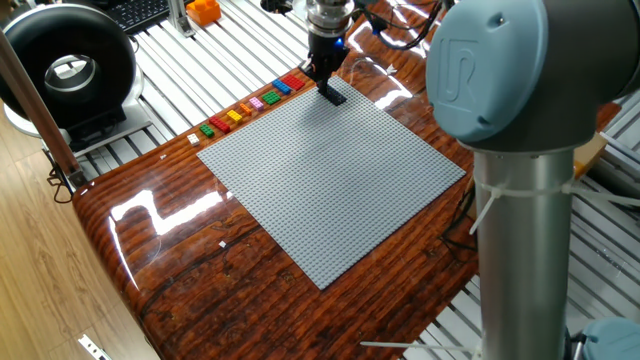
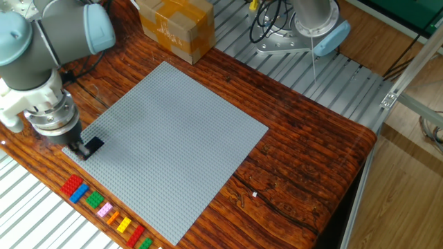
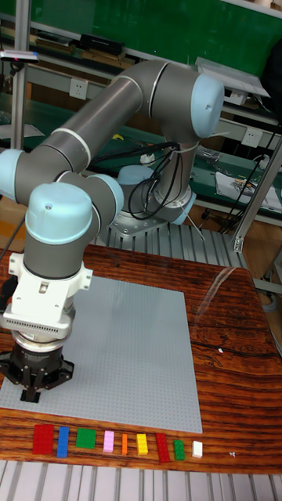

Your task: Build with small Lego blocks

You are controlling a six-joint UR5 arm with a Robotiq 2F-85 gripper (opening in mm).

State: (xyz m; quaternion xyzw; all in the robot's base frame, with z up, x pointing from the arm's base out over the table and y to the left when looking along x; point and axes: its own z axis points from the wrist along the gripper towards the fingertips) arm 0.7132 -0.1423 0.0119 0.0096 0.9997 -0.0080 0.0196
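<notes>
The small Lego blocks (image 2: 104,207) lie in a row on the wood beside the grey baseplate's (image 2: 173,138) edge: red, blue, green, pink, orange, yellow, red, green. The tall fixed view shows the same row (image 3: 110,442) along the table's front. My gripper (image 2: 86,147) points down at the baseplate's corner nearest the red end of the row, its dark tip (image 1: 334,95) on or just above the studs. The fingers look close together. A black block is visible at their tips. In the tall fixed view the gripper (image 3: 33,391) is seen from the front.
A cardboard box (image 2: 174,28) stands at the far corner of the wooden table (image 2: 304,159). A small white piece (image 3: 197,448) ends the block row. A black round device (image 1: 68,68) and an orange object (image 1: 203,11) sit off the table on metal slats. The robot's base (image 2: 304,31) is behind.
</notes>
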